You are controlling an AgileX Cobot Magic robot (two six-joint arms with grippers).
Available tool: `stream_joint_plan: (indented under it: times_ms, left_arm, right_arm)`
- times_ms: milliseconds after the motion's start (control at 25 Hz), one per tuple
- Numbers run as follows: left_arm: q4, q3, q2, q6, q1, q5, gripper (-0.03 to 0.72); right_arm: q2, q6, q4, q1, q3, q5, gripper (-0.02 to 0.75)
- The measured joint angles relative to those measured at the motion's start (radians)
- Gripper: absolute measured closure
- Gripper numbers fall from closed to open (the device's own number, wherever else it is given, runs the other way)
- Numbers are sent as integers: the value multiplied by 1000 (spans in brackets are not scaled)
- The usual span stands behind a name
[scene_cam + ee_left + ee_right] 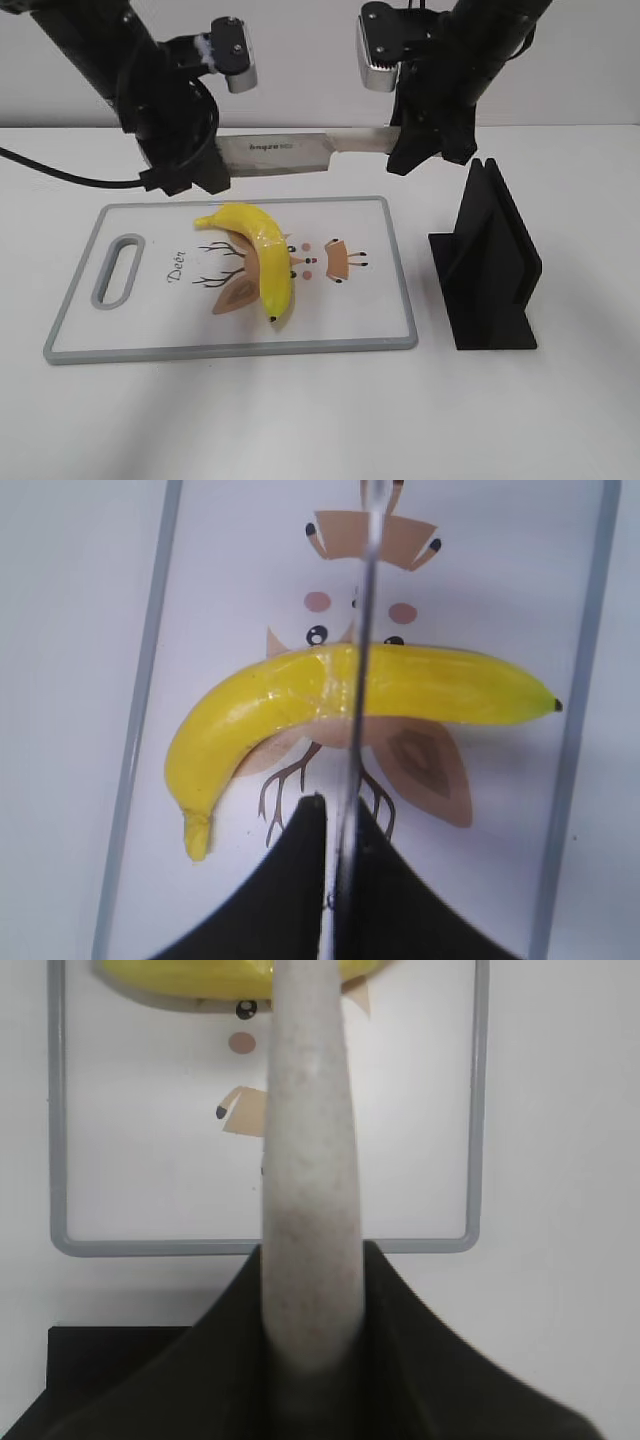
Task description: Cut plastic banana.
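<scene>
A yellow plastic banana (262, 256) lies whole on the white cutting board (150, 330), over its deer print. A knife (270, 152) hangs level above the board's far edge. My left gripper (195, 170) is shut on the blade's tip end; my right gripper (420, 150) is shut on the pale speckled handle (308, 1190). In the left wrist view the blade (360, 660) runs edge-on across the banana's middle (260, 705), above it. The right wrist view shows a bit of the banana (200, 975) at the top.
A black knife stand (490, 262) stands on the table right of the board. The board has a grey rim (260, 1247) and a handle slot (118, 268) at its left end. A black cable (60, 175) trails at the far left.
</scene>
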Motion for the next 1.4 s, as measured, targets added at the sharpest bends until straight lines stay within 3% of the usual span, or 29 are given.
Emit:
stream_joint_plan:
  times_ms: [240,360,440,640,720,880,1000,1200,1400]
  left_arm:
    - [1,0,-38,0,0,16,687]
    - [13,1,-39,-1,1,23,621]
    - [16,1,-39,-4,3,26,525]
    - [-52,1,-40,-5,3,29,121]
    - [-63,1,-43,-5,3,19,38]
    - [-49,3,-78,-38,5,-3,18]
    - [8,4,-122,-127,6,-7,22]
    - [166,4,-193,-371,41,-13,38]
    - [246,4,-230,-727,145,22,53]
  right_arm:
    - [-16,0,1,0,0,21,567]
    - [-16,6,-16,-1,0,27,568]
    - [-16,10,-25,-3,0,27,568]
    - [-16,25,-32,-4,0,26,569]
    - [-16,26,-34,-4,0,26,569]
    - [-16,31,-35,-5,0,26,570]
    - [-22,42,-36,-5,0,27,570]
    - [-56,109,-44,-5,0,28,570]
    - [-92,266,-66,-5,0,35,570]
